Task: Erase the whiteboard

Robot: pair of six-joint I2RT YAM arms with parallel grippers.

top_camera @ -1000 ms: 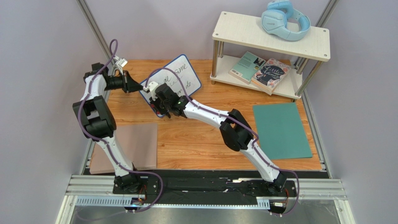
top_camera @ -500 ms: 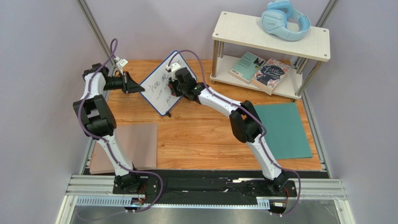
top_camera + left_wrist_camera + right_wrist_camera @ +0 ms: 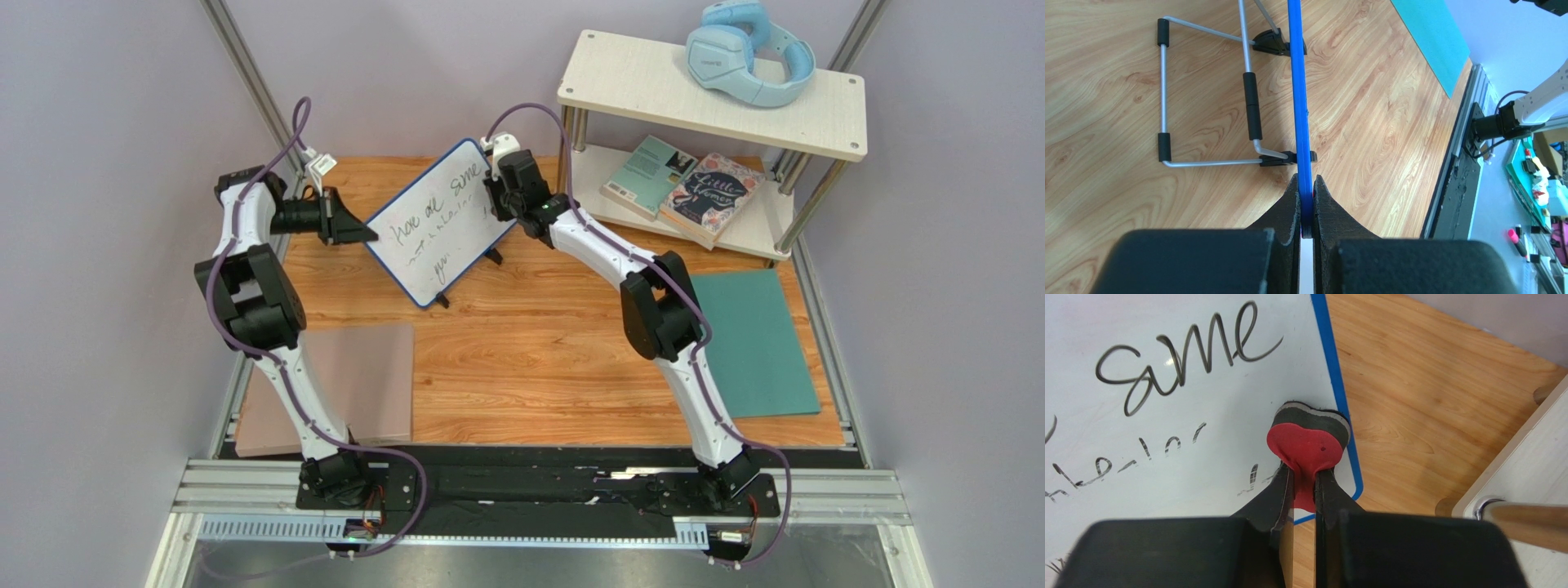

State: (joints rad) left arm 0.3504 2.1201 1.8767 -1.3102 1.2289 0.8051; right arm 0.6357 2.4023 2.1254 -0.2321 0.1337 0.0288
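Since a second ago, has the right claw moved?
Yes. The right claw, holding the eraser, swept across the whiteboard toward the shelf, ending at the board's right edge.

Bright, even, diffuse light; shadows on the counter (image 3: 528, 355) are faint. A small glare spot marks the whiteboard (image 3: 1198, 398) at 10 o'clock. The left tool (image 3: 1306, 180) and right tool (image 3: 1305, 471) blur at 6 o'clock.
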